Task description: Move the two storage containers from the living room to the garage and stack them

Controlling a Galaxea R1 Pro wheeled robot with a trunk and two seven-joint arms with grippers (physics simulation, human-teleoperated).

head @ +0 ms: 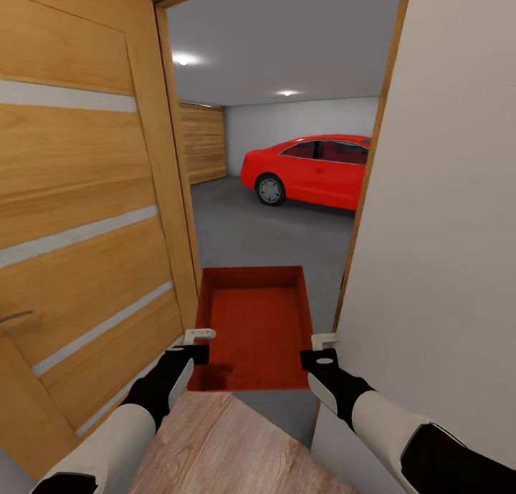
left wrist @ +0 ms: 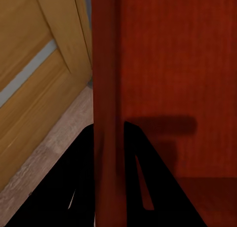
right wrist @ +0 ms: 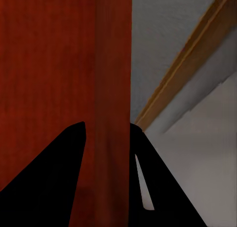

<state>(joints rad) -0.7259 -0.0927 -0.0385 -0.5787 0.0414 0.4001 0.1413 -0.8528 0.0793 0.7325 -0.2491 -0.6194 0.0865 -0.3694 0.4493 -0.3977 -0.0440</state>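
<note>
I hold one orange-red storage container (head: pixel 254 322) level in front of me, in a doorway facing the garage. My left gripper (head: pixel 199 336) is shut on its left wall (left wrist: pixel 106 113), and my right gripper (head: pixel 324 342) is shut on its right wall (right wrist: pixel 112 113). In each wrist view the black fingers (left wrist: pixel 140 172) (right wrist: pixel 66 168) pinch the thin wall from both sides. The bin is empty. Beyond it lies the garage's dark grey concrete floor (head: pixel 244 229). The second container is out of view.
An open wooden door (head: pixel 79 214) with pale stripes stands close on my left, a pale wall (head: pixel 444 229) close on my right. A red car (head: pixel 315 170) is parked in the garage, with wooden-plank doors (head: pixel 204 143) behind. Light wood planks (head: pixel 215 444) lie underfoot.
</note>
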